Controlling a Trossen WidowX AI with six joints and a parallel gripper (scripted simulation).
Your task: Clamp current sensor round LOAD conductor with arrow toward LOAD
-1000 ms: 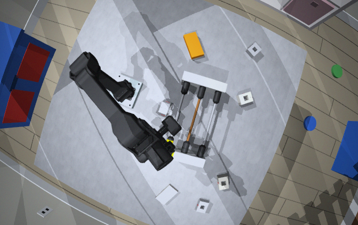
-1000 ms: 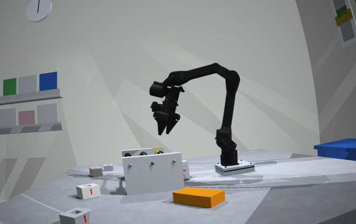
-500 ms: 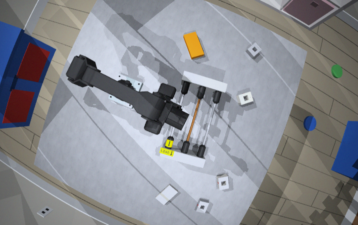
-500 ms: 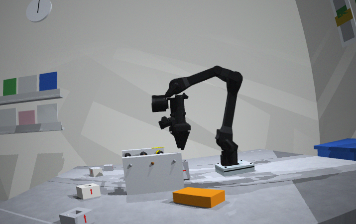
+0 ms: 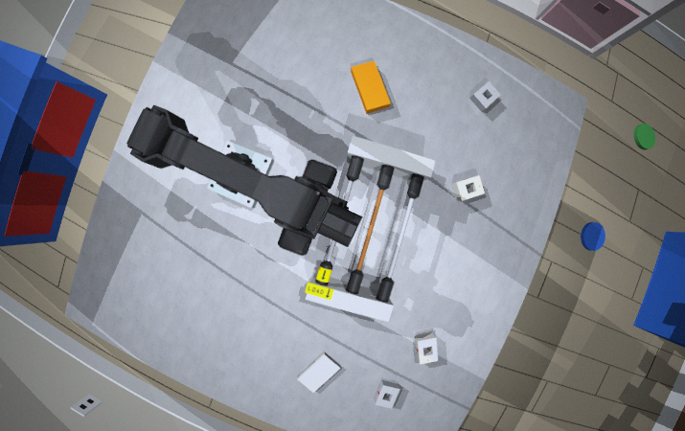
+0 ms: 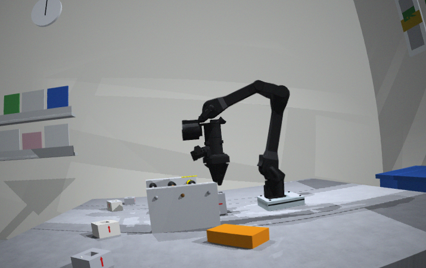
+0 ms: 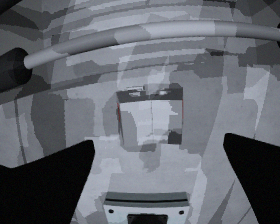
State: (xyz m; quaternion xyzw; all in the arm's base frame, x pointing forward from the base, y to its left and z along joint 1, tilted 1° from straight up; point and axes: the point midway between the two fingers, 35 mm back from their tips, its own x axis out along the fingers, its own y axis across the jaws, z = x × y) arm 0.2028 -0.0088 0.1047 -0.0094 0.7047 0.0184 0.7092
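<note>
A black robot arm (image 6: 274, 126) reaches from its pale base plate (image 6: 295, 201) out over a grey surface (image 6: 341, 233) and points its claw (image 6: 218, 178) straight down, the two fingers spread nearly as wide as they go and gripping nothing. Seen from above, the claw hangs over a small fixture at the centre of the surface: three conductors strung side by side between two white end blocks (image 5: 390, 154), the middle one orange (image 5: 370, 230) and the outer two pale grey. The conductor nearest the arm ends at about 6 o'clock in a yellow arrow tag beside a yellow LOAD marker (image 5: 318, 290). From the wrist camera, the open split-core current sensor (image 7: 151, 119) stands on the surface directly below and between the fingertips, untouched, with the grey LOAD conductor (image 7: 157, 35) crossing just beyond it. Several similar white sensor blocks (image 5: 468, 188) sit scattered toward 3 and 5 o'clock, and an orange block (image 5: 370, 86) lies at 12 o'clock.
</note>
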